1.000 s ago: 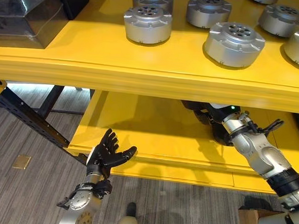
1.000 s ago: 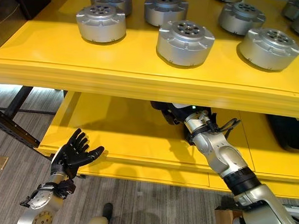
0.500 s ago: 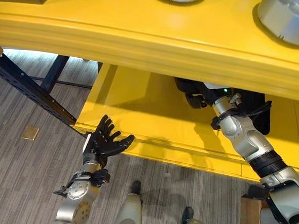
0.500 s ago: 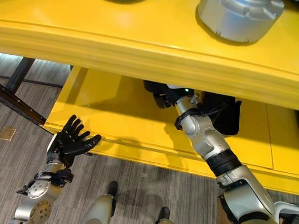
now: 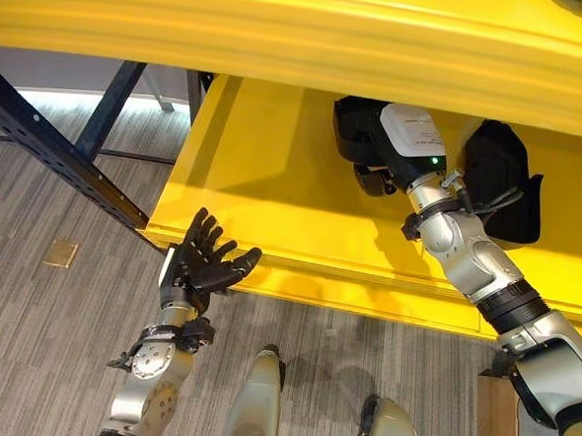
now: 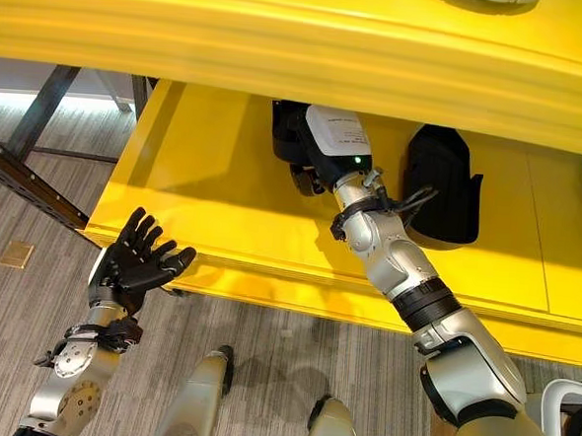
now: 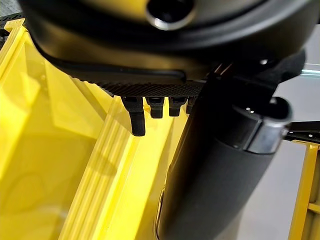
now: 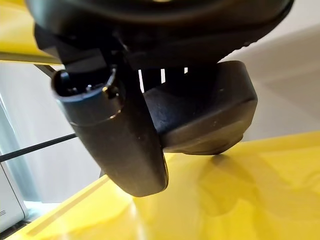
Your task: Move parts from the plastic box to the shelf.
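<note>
My right hand (image 6: 300,154) is reached deep onto the lower shelf (image 6: 223,204), its dark bulk up against a black part (image 8: 210,120) that sits on the yellow board. In the right wrist view the thumb lies alongside that part and the fingers run behind it, so I cannot tell whether I have a real hold on it or am only resting against it. Just beside my forearm, further to my right, a second black part (image 6: 441,188) lies on the same shelf, apart from the hand.

My left hand (image 5: 204,267) hangs at the front edge of the lower shelf with its fingers spread and relaxed, holding nothing.

Above, the front lip of the upper shelf (image 5: 302,31) runs across both eye views.

As for progress, I judge that at least one part is already delivered to the lower shelf, and the one at my right hand is either being set down or about to be let go. I can't make out the plastic box from here, so I cannot say how many parts remain.
</note>
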Motion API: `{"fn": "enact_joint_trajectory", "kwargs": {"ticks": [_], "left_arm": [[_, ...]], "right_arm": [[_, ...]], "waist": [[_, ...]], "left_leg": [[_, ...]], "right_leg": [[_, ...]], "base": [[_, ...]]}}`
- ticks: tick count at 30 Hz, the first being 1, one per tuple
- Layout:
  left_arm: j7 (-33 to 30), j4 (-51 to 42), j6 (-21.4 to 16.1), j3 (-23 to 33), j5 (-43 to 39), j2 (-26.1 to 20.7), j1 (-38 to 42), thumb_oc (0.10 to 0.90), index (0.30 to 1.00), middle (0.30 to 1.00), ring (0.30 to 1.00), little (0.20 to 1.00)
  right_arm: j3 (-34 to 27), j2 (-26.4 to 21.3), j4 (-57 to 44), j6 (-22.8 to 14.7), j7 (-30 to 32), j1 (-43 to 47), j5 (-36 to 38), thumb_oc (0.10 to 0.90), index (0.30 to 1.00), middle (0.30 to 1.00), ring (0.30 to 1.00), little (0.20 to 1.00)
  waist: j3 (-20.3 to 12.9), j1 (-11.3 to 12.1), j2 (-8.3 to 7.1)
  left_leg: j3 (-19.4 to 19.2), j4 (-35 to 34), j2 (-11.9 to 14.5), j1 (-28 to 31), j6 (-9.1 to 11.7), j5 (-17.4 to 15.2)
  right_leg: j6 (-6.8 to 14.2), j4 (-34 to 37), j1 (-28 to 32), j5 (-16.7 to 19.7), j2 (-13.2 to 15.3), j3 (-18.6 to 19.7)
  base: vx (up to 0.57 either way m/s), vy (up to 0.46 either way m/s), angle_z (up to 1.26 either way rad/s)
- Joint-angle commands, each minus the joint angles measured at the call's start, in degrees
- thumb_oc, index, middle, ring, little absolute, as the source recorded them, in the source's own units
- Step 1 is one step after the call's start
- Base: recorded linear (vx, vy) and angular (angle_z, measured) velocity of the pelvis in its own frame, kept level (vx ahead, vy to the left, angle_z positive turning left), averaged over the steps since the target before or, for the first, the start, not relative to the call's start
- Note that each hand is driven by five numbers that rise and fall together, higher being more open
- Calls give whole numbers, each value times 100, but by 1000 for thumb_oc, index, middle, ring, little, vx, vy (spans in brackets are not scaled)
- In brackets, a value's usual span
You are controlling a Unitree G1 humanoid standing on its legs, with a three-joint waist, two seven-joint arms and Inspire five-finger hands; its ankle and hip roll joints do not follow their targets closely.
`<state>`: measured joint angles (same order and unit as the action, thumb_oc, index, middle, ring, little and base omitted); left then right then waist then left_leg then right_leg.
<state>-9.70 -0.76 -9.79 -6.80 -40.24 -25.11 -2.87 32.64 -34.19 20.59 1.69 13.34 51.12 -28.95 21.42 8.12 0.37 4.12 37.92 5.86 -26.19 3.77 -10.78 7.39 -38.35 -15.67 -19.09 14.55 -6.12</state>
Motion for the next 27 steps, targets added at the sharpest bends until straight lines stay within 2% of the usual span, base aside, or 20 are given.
{"fn": "enact_joint_trajectory", "kwargs": {"ticks": [1, 7, 12, 27], "left_arm": [[-50, -460, -346, -5, -41, -308, -94, 900, 1000, 1000, 1000, 1000], [-57, -498, -326, -64, -48, -327, -45, 900, 1000, 1000, 1000, 1000], [-71, -538, -310, -68, -13, -348, -79, 900, 1000, 1000, 1000, 1000], [-35, -563, -273, -171, 108, -436, -101, 900, 1000, 1000, 1000, 1000]], "right_arm": [[-410, 47, -76, -147, 678, 1126, 134, 400, 300, 300, 300, 300], [-357, 71, 295, -101, 674, 1171, 359, 400, 300, 300, 300, 300], [-395, 88, 565, -64, 758, 1123, 503, 400, 300, 300, 300, 300], [-439, 327, 1408, -42, 852, 925, 882, 400, 300, 300, 300, 300]], "waist": [[-345, 50, -125], [-268, 43, -149], [-268, 12, -145], [-231, -22, -91]], "left_leg": [[167, 397, 325, -46, -277, -388], [305, 964, 315, -279, -292, -659], [383, 1193, 328, -452, -286, -744], [427, 1242, 325, -676, -245, -700]], "right_leg": [[-494, -335, 236, -388, -79, -71], [-590, -957, 11, -719, -125, -61], [-635, -1272, -204, -877, -160, -52], [-690, -1472, -479, -963, -148, -67]], "base": [[0, 0, 0], [-23, -6, 4], [-18, -8, 2], [0, 0, 0]]}}
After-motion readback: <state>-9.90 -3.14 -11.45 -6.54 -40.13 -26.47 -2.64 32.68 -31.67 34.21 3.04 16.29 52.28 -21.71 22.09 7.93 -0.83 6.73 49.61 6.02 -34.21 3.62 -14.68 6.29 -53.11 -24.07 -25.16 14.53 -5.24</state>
